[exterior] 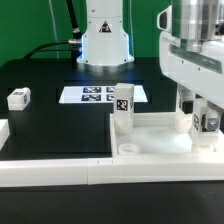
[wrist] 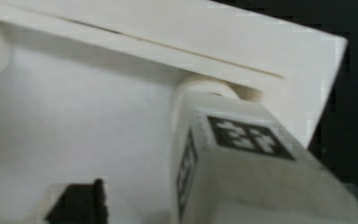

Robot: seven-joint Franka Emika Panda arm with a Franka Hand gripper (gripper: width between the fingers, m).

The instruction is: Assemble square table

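Observation:
The white square table top (exterior: pixel 160 152) lies at the exterior view's lower right, its rim up. One tagged white leg (exterior: pixel 122 106) stands upright in its back left corner socket. A second tagged leg (exterior: pixel 207 121) stands at the top's right side, between the fingers of my gripper (exterior: pixel 203 122). In the wrist view this leg (wrist: pixel 243 150) sits in a corner of the table top (wrist: pixel 87 110). My gripper (wrist: pixel 194 205) straddles it, and the one dark finger (wrist: pixel 78 200) that shows stands off the leg's side with white floor between them. The other finger is hidden.
A loose tagged leg (exterior: pixel 19 97) lies on the black table at the exterior view's left. The marker board (exterior: pixel 92 95) lies flat near the robot base (exterior: pixel 104 45). Long white rails (exterior: pixel 50 172) run along the front edge.

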